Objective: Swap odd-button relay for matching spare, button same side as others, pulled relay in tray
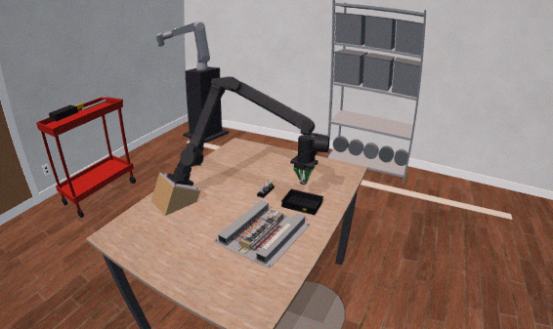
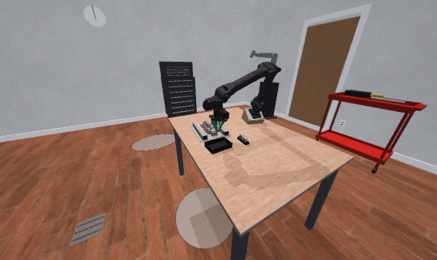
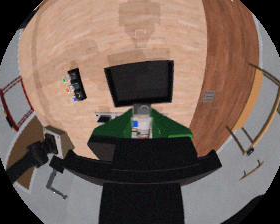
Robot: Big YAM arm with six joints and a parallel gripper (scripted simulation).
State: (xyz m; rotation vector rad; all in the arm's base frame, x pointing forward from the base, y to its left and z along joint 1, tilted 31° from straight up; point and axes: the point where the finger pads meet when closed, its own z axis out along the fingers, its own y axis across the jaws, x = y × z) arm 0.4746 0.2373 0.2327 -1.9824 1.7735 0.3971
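My gripper [image 1: 304,180] hangs above the far edge of the black tray [image 1: 302,201] and is shut on a small pale relay [image 3: 141,124], seen between the green fingers in the wrist view. The tray [image 3: 140,82] lies just ahead of the fingers there and looks empty. The grey relay panel [image 1: 262,230] with its row of relays sits nearer the table's front. The spare relays on their small black holder [image 1: 265,187] stand left of the tray; they also show in the wrist view [image 3: 75,83]. Their button colors are green, orange and blue.
The arm's tan base block [image 1: 173,194] sits at the table's left side. A red cart [image 1: 88,149] stands at the left, a grey shelf [image 1: 376,86] behind the table, and a black pedestal with another arm [image 1: 200,101] at the back.
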